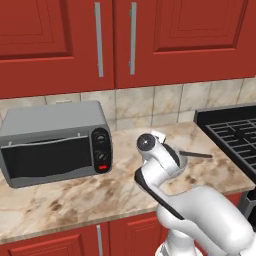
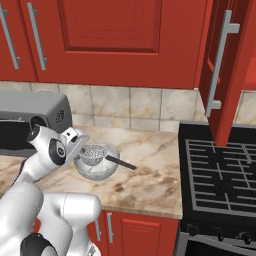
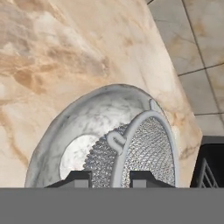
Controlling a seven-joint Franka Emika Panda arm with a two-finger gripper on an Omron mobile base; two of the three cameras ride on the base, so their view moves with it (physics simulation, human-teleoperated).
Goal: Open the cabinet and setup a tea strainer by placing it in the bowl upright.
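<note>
Marble tabletop (image 2: 150, 185) runs under a row of red wall cabinets, and near its middle sits the bowl (image 2: 97, 171), silvery-grey with a pale inside, resting flat on the stone. The tea strainer (image 2: 93, 154) is down inside the bowl, its round wire-mesh basket sitting with the open rim up in the right base view, its thin dark handle (image 2: 121, 162) sticking out over the bowl's rim toward the stove (image 2: 220, 180). From the hand view the mesh basket (image 3: 144, 153) fills the near part of the bowl (image 3: 83, 127), and the two dark fingers (image 3: 78, 178) stand close on either side of the strainer's silver rim, set apart and not pinching it. The gripper (image 2: 82, 150) leans in from the left over the bowl, the white arm folding up from below. In the left base view the arm hides the bowl, and the strainer's handle (image 1: 195, 154) shows past the wrist. The cabinet (image 2: 222, 70) above the stove has a door swung out toward the room, its long silver bar handle edge-on. A grey toaster oven (image 1: 55, 142) sits on the tabletop well left of the bowl, against the tiled wall.
</note>
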